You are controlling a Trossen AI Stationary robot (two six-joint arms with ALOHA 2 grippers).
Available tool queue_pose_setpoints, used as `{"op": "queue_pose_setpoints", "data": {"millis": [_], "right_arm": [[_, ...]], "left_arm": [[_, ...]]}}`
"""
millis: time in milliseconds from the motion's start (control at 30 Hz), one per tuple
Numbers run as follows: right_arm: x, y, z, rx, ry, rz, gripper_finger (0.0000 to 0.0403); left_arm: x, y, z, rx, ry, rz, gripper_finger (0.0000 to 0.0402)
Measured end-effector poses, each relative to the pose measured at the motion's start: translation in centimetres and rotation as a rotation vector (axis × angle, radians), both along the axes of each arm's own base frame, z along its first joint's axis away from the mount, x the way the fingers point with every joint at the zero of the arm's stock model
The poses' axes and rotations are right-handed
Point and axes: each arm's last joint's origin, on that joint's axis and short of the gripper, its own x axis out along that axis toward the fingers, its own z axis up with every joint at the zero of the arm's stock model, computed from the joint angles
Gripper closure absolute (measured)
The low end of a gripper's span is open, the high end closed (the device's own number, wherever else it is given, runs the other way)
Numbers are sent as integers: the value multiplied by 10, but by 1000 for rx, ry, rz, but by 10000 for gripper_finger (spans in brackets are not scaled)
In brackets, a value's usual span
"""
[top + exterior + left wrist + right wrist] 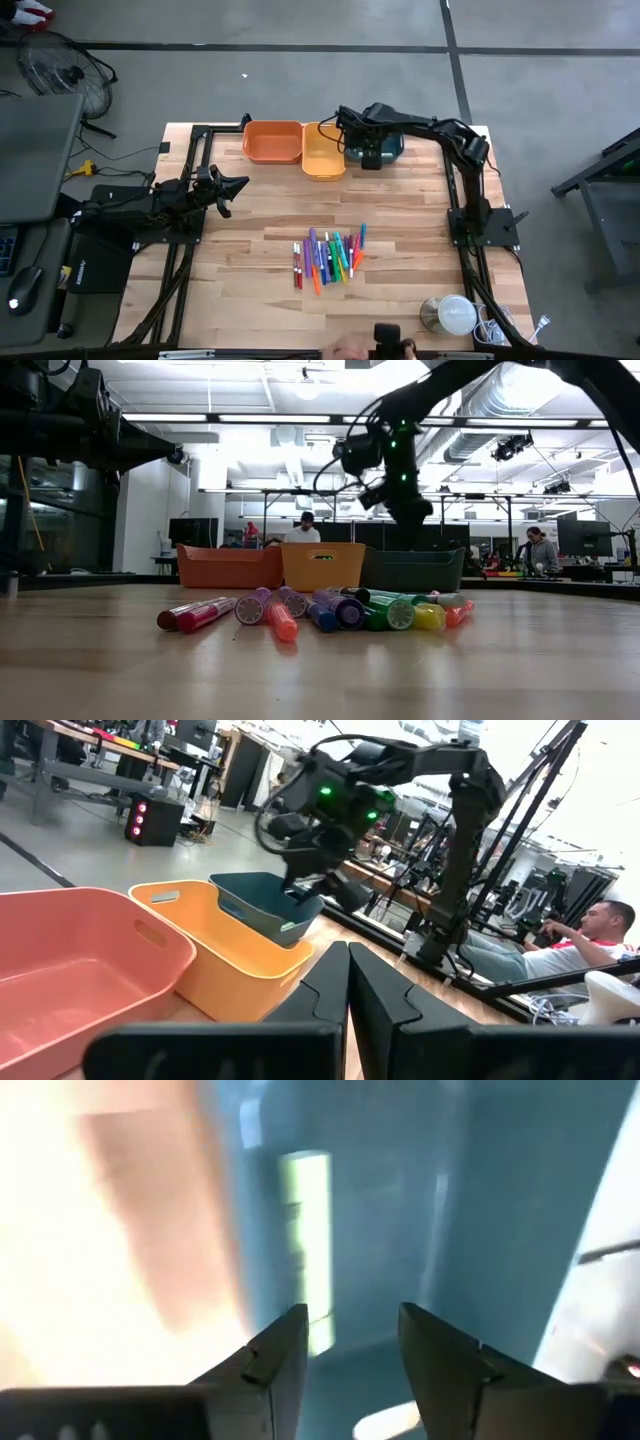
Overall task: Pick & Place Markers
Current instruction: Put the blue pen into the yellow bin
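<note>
markers fanned, mostly lengthwise front-to-back

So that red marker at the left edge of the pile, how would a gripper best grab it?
Probably from straight above, across the middle of the barrel. The red marker lies flat on the table at the pile's outer edge, with bare wood on its open side, so one finger could drop there without nudging its neighbours.
</note>
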Motion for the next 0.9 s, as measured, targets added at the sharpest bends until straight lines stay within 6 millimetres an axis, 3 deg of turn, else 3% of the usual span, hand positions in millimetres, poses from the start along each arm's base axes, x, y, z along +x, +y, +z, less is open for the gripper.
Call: {"op": "queue_pose_setpoints", "data": {"millis": [233,433,567,700,900], "right_arm": [[0,41,14,220,9,75,260],[6,73,14,401,-4,52,256],[9,97,8,486,9,133,259],[4,123,-4,516,20,317,264],[-13,158,-24,486,-29,747,263]], "left_arm": [[0,0,0,0,0,0,399],[0,0,0,0,1,0,399],[0,0,0,0,0,0,399],[0,0,0,0,0,0,399],[0,0,0,0,0,0,399]]}}
